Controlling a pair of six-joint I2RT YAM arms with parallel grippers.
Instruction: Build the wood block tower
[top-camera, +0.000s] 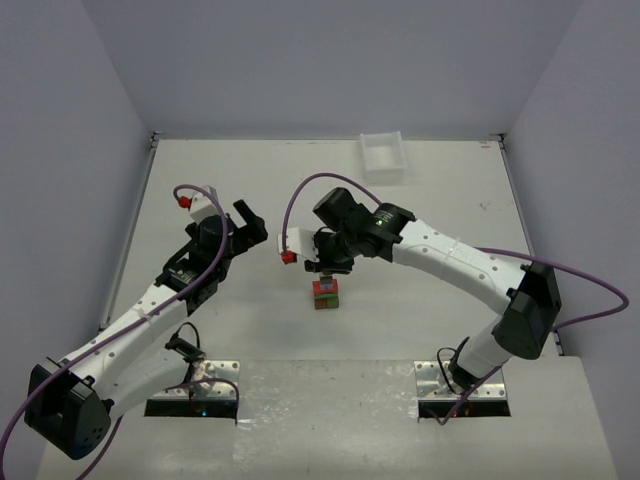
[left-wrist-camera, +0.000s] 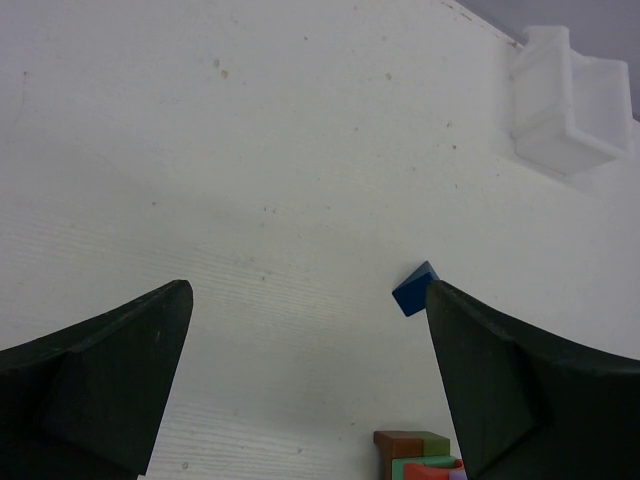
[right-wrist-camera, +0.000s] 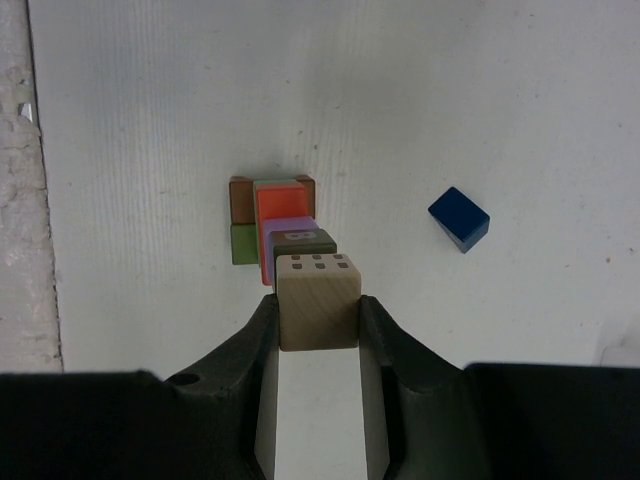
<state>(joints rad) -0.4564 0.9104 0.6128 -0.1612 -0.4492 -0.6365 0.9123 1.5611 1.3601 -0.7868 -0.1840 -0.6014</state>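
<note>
The tower (top-camera: 325, 293) stands mid-table, with brown and green blocks at the base, then red-orange, purple and olive above (right-wrist-camera: 282, 215). My right gripper (right-wrist-camera: 318, 300) is shut on a beige block (right-wrist-camera: 318, 305) with dark dots, held right over the olive top block; I cannot tell whether they touch. In the top view the right gripper (top-camera: 325, 268) hangs directly above the tower. A blue roof-shaped block (right-wrist-camera: 459, 218) lies on the table to the right of the tower and also shows in the left wrist view (left-wrist-camera: 415, 288). My left gripper (top-camera: 250, 222) is open and empty, left of the tower (left-wrist-camera: 425, 455).
A white plastic tray (top-camera: 383, 152) sits at the table's far edge, also in the left wrist view (left-wrist-camera: 570, 100). Grey walls close in the table on the left, back and right.
</note>
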